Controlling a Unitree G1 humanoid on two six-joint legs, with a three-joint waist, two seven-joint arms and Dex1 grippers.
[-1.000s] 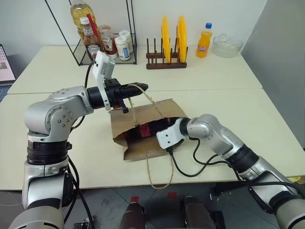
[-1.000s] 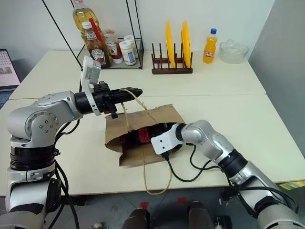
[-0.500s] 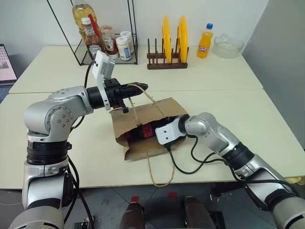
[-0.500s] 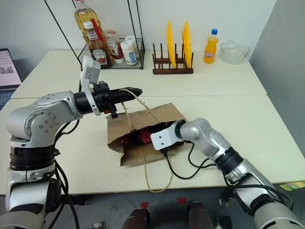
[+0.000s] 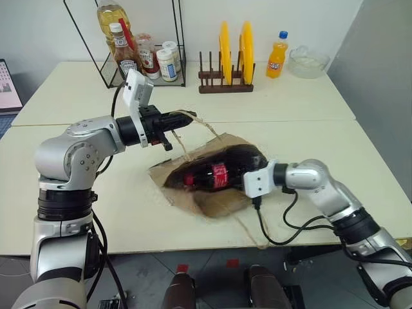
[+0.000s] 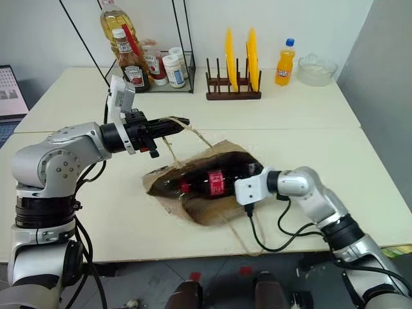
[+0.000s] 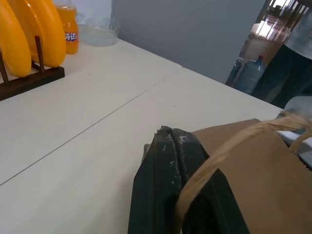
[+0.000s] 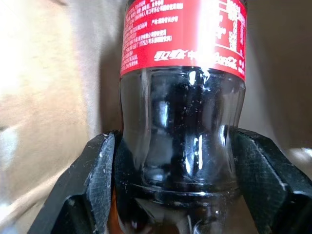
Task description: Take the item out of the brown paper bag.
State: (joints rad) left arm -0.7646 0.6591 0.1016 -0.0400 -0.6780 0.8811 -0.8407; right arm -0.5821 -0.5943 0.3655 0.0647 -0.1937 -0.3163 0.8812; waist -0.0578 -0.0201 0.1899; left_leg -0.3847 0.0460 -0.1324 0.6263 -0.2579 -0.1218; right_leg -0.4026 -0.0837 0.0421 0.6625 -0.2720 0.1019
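Cola bottle (image 5: 215, 173), dark liquid, red label, half inside creased bag (image 5: 212, 201)

The right gripper (image 6: 255, 175) clamps the base of the cola bottle (image 6: 215, 181), which lies across the brown paper bag (image 6: 206, 207). The left gripper (image 6: 177, 121) pinches the cord handle (image 6: 193, 134).

You're working over a cream table (image 5: 77, 212). On it lie the brown paper bag (image 5: 209, 196), and along the far edge a wire rack (image 5: 145, 77), a wooden plate stand (image 5: 225, 84), an orange soda bottle (image 5: 277, 58) and a glass bowl (image 5: 308, 62).
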